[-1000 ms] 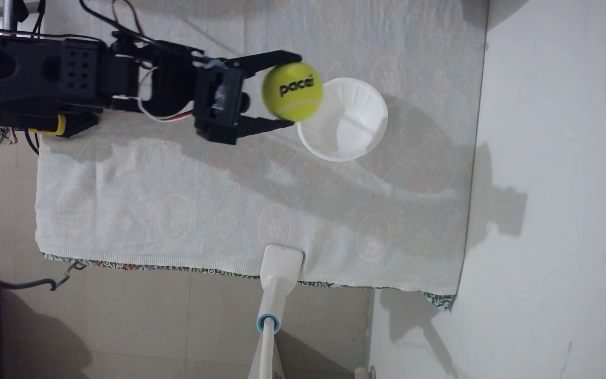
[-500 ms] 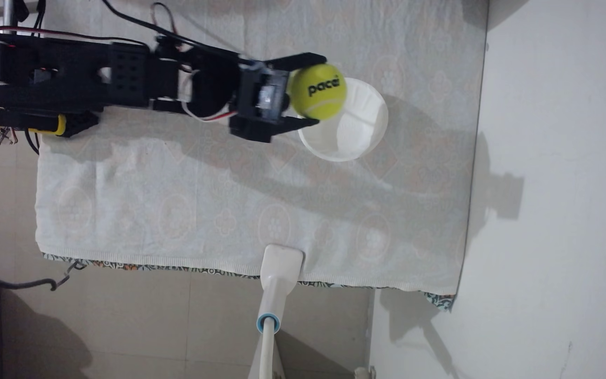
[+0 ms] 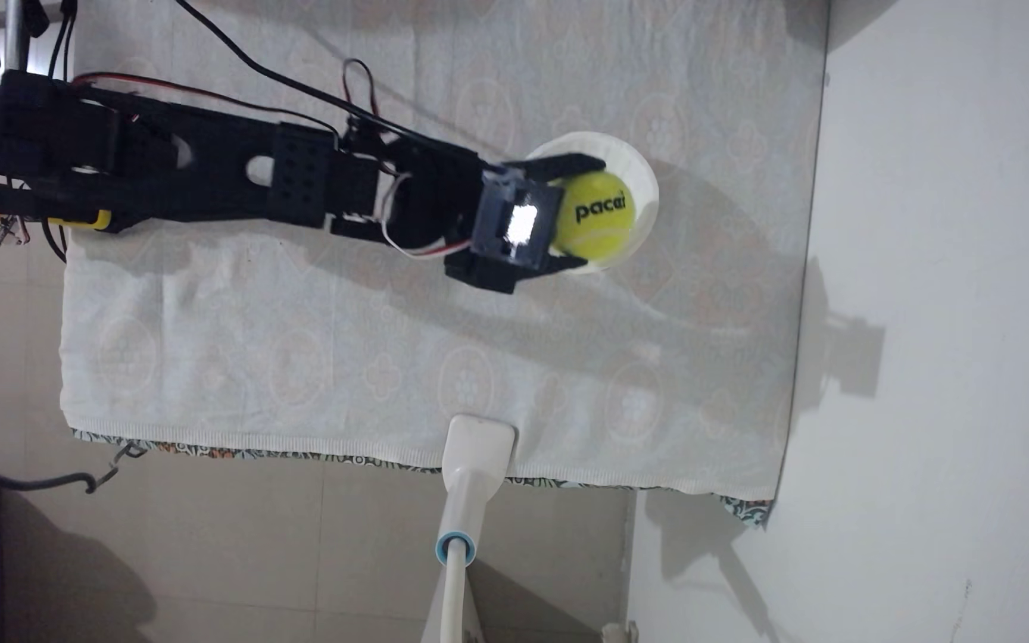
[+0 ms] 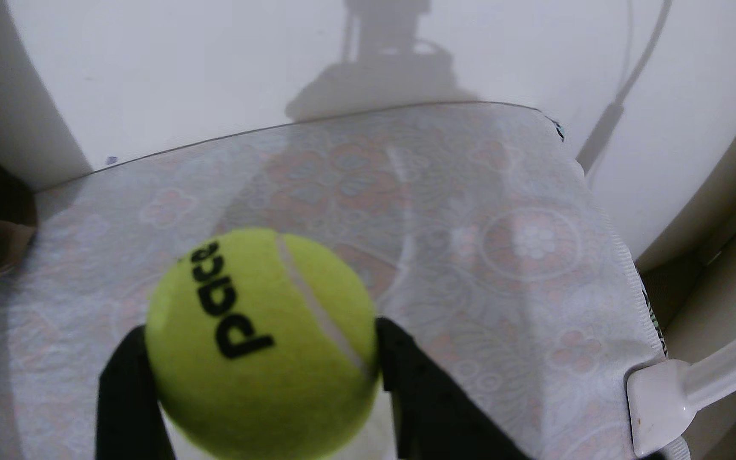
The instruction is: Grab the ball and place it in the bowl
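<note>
In the fixed view the fuzzy yellow-green ball (image 3: 598, 213) with black lettering sits over the inside of the white fluted bowl (image 3: 645, 176), covering most of it. My black gripper (image 3: 592, 213) reaches in from the left and is shut on the ball, one finger (image 3: 564, 164) above it and one (image 3: 555, 264) below. Whether the ball touches the bowl's base is hidden. In the wrist view the ball (image 4: 260, 345) is clamped between the two black fingers (image 4: 419, 385) of the gripper (image 4: 260, 327), above the patterned cloth (image 4: 490, 247).
A white flat-headed handle (image 3: 478, 451) with a blue ring rests on the cloth's near edge, also at the right of the wrist view (image 4: 658, 398). The pale cloth (image 3: 314, 321) ends close to a white wall (image 3: 933, 247) right of the bowl. Cables trail over the arm.
The arm has stretched to the right and slightly down in the fixed view, carrying the ball from beside the bowl's left rim to over the bowl's inside. The grip stayed shut.
</note>
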